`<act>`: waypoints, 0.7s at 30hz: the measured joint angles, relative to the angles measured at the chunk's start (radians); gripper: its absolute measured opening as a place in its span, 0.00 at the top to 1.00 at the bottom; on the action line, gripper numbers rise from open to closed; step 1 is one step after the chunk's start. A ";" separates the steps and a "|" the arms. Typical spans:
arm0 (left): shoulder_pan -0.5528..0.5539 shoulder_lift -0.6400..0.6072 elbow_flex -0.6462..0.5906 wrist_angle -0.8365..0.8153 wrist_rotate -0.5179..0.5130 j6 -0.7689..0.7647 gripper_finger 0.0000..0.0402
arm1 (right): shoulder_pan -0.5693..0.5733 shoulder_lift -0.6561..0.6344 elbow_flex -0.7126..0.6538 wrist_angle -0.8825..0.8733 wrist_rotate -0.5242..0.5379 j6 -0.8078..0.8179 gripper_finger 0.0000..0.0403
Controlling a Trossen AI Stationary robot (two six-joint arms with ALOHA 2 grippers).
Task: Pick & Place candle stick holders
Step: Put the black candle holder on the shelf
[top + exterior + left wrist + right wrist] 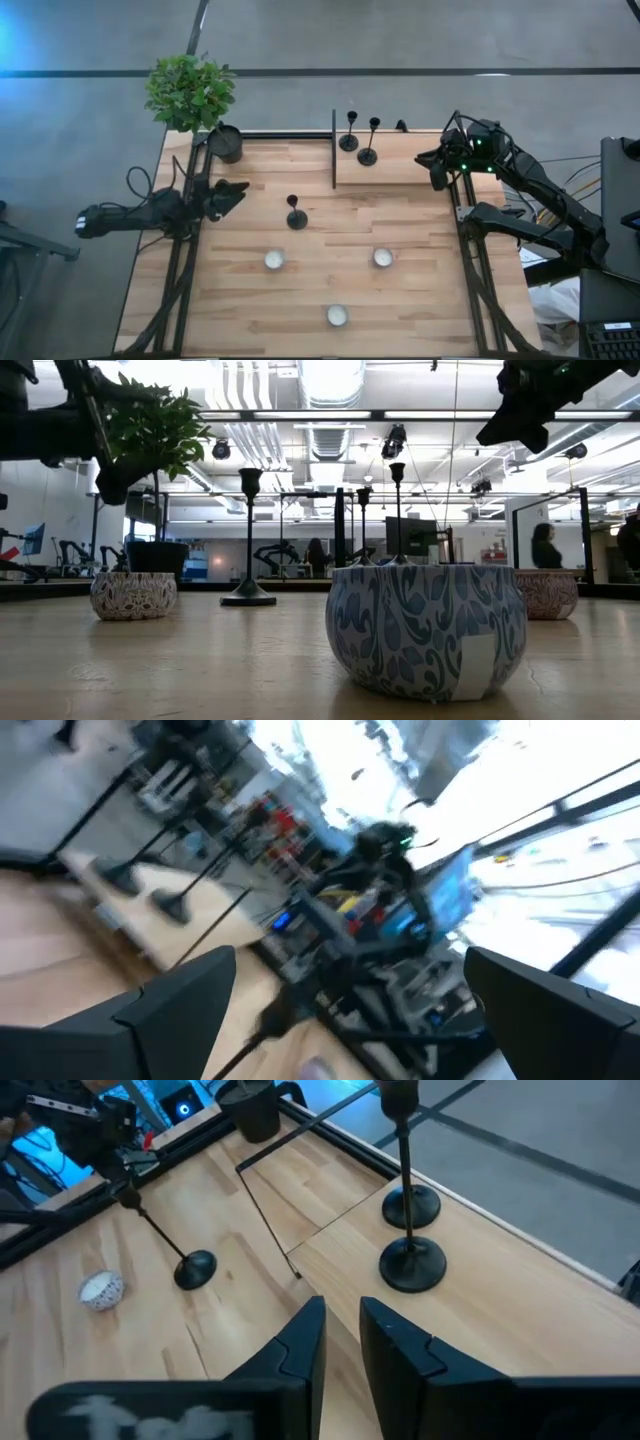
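Right gripper (340, 1342) at 2 o'clock, fingers nearly clenched, empty; two holders (348, 142) (368, 155) stand beside it. Left gripper (232, 192) at 9 o'clock, released. Third holder (296, 219) stands mid-table; left wrist view blurred.

Three candle stick holders (296, 213) (349, 133) (369, 145); three patterned candle bowls (273, 260) (383, 258) (337, 316); one potted plant (192, 92); one bench (420, 215).

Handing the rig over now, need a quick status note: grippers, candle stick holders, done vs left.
Left gripper: open, empty, moving over the table's left side.
Right gripper: nearly shut, empty, raised beside the lighter board.
Two candle stick holders stand close together on that board, behind the thin divider.
Third holder stands mid-table.
Done: apparently two placed. Left: probably move the third.
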 joint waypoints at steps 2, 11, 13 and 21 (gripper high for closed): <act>-0.003 0.013 0.014 0.008 0.011 0.019 0.01 | 0.000 0.000 0.000 -0.003 0.000 0.011 0.82; -0.054 0.295 0.276 -0.151 0.041 0.315 0.01 | 0.000 0.000 0.000 -0.014 0.000 -0.018 0.65; -0.072 0.380 0.345 -0.185 0.055 0.368 0.01 | 0.000 -0.001 0.000 -0.019 0.000 -0.035 0.62; -0.155 0.627 0.535 -0.305 0.080 0.452 0.01 | 0.000 -0.002 0.000 -0.060 -0.127 -0.065 0.62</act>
